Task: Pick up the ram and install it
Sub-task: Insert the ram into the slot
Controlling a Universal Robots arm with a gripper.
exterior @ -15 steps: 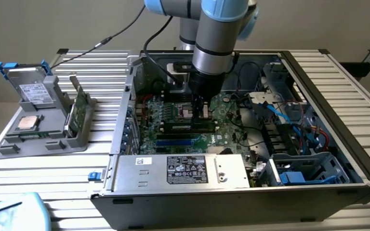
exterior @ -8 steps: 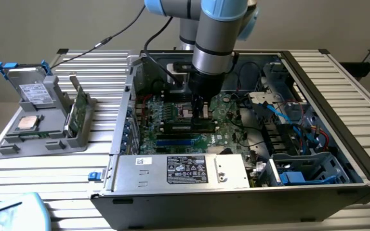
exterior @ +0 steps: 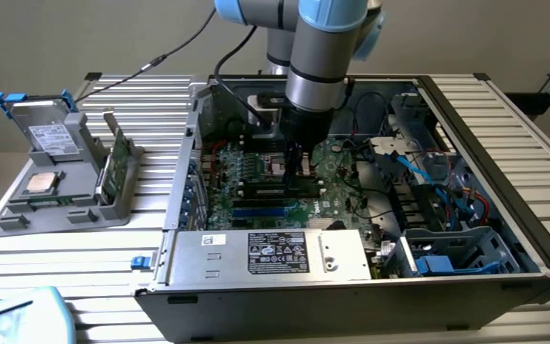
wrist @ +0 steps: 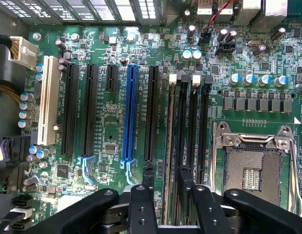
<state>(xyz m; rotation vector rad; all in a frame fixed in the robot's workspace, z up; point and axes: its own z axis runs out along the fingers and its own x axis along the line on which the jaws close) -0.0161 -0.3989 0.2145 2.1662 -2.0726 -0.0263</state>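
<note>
Standing on edge in one of the memory slots [wrist: 190, 126], the ram [wrist: 168, 146] shows in the wrist view as a thin pale strip running the slot's length. It occupies the slot farthest from the empty processor socket [wrist: 253, 170], on the side toward the blue slot [wrist: 129, 114]. The gripper [wrist: 165, 173] hangs directly over one end of it, and its black fingers [wrist: 142, 204] stand apart on either side of the stick with a gap visible on each flank, so the hand is open and holds nothing. Judged from this, the pick-up and the carry to the motherboard [wrist: 107, 136] look done, and the stick is in its place. Whether it is pressed fully home cannot be told, since the white end latches [wrist: 172, 78] are too small to read as locked or not. In the exterior view the arm [exterior: 318, 64] reaches straight down into the open computer case [exterior: 504, 179], with the gripper [exterior: 299, 161] low over the board behind the power supply [exterior: 275, 254]. Outside the case, toward the exterior view's left, a gray holder [exterior: 65, 208] carries what looks like another green stick [exterior: 112, 168], upright and well apart from the gripper.
</note>
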